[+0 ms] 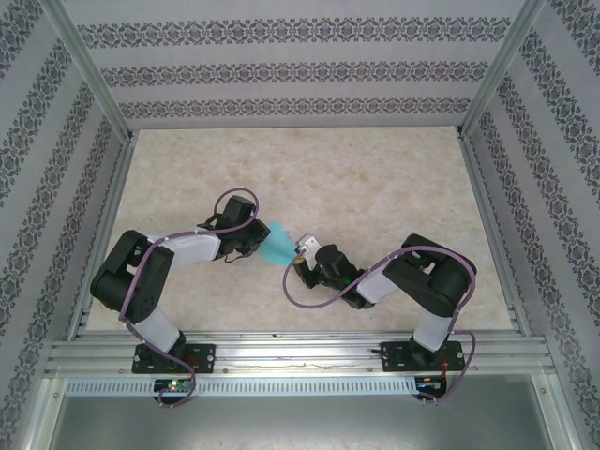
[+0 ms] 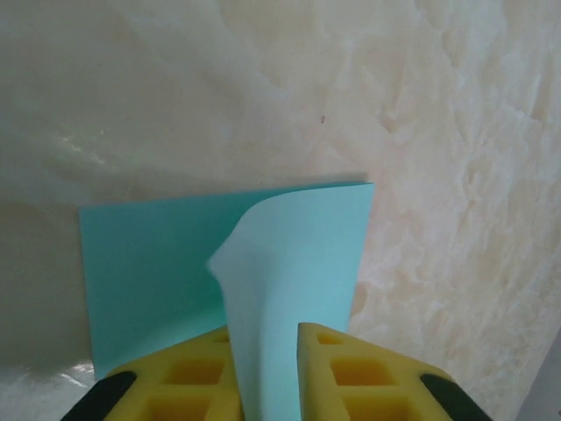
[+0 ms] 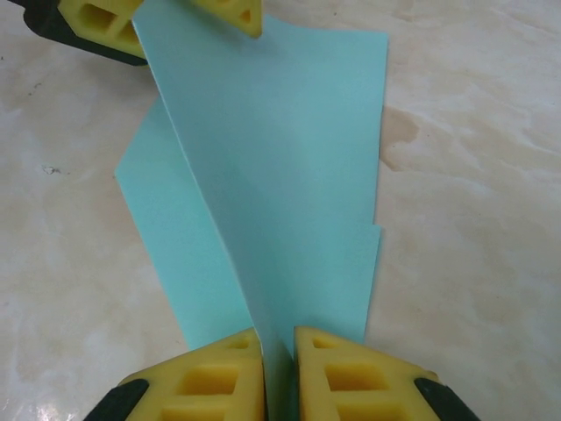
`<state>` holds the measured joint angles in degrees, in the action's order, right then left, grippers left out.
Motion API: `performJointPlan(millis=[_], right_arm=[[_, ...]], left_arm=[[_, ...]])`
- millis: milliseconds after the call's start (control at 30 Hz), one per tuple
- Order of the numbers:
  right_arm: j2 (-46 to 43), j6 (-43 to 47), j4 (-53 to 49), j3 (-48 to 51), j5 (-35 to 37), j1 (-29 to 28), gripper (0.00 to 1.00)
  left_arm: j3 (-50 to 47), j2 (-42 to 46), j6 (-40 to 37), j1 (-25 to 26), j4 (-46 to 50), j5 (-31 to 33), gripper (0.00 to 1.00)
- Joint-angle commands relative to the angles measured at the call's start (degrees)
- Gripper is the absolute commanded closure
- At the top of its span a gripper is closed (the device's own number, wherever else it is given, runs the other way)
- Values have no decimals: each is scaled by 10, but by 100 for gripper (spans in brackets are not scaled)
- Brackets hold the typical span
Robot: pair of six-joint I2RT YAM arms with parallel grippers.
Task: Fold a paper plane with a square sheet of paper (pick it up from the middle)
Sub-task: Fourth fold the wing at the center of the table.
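Paper sheet (image 3: 289,175) matt, smooth; tabletop (image 2: 438,105) glossy, marble-look; frame (image 1: 300,349) alu.

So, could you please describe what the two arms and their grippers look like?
Both arms have black joints, white link covers and a looping purple cable: left arm, right arm. The left gripper and right gripper have yellow wedge-shaped fingers with square recesses and black backing.
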<state>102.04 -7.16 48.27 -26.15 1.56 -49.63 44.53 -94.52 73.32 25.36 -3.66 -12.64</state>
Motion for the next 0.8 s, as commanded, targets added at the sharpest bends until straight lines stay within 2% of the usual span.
performJointPlan(millis=[0, 233, 367, 567, 700, 767], right_arm=[[-10, 5, -2, -10, -15, -1, 81], [-11, 16, -13, -22, -9, -5, 77], [-9, 19, -17, -26, 4, -6, 78], [-8, 15, -19, -22, 12, -6, 86], [-4, 7, -14, -20, -3, -6, 90], [-2, -4, -4, -16, 13, -6, 91]], left_arm=[[8, -3, 8, -7, -16, -12, 87], [0, 7, 10, -7, -20, -4, 96], [3, 6, 8, -7, -20, -10, 98], [-2, 11, 9, -8, -21, -5, 98], [-2, 15, 10, -8, -16, 2, 92], [-2, 18, 8, -11, -15, 3, 92]])
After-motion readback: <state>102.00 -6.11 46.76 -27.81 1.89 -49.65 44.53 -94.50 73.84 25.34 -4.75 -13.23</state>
